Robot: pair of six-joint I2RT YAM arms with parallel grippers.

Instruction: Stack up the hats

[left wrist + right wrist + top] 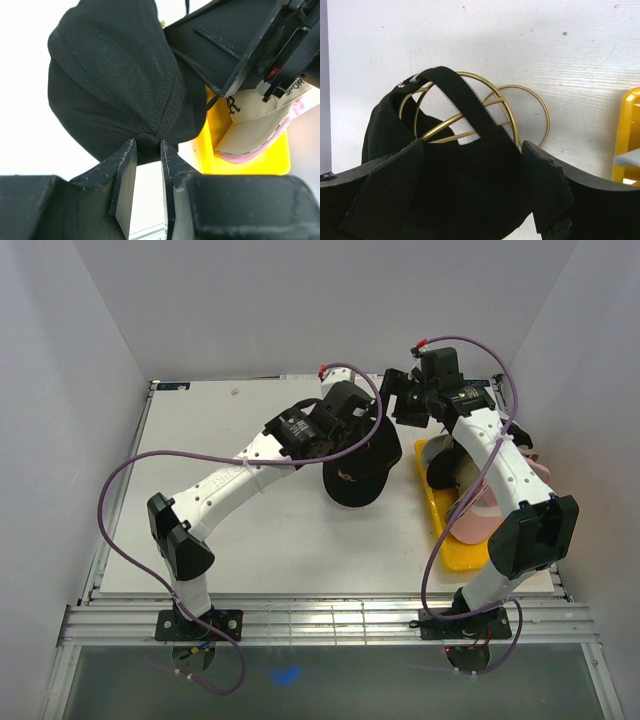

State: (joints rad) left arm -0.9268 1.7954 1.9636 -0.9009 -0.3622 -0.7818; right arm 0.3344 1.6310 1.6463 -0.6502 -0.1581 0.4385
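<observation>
1. The jaws of the left gripper point(147, 144) are almost closed. They pinch the top button of a black twill fabric cap point(115, 75), which hangs from them with its stitched panel seams fanning out from the button.
2. The jaws of the right gripper point(472, 150) stand wide apart, with black cloth filling the gap. I cannot tell whether the pads press on it, or whether this cloth belongs to the same cap.
3. Writing: a tan cloth cap carries dark letters, of which only "POR" can be read. The same cap point(255, 125) bears a dark embroidered mark that is too cut off to read.
4. A flat black strap point(465, 100) arcs across a gold wire-loop stand point(517, 86) of thin round rings, which lies on the scuffed white table point(250, 530).
5. The tan cap sits in a glossy yellow rectangular tray point(250, 167) with a pink cap point(480, 528) against it.
6. In the top view the held cap hangs just left of the tray, and the right arm crosses above the tray, hiding much of it.
</observation>
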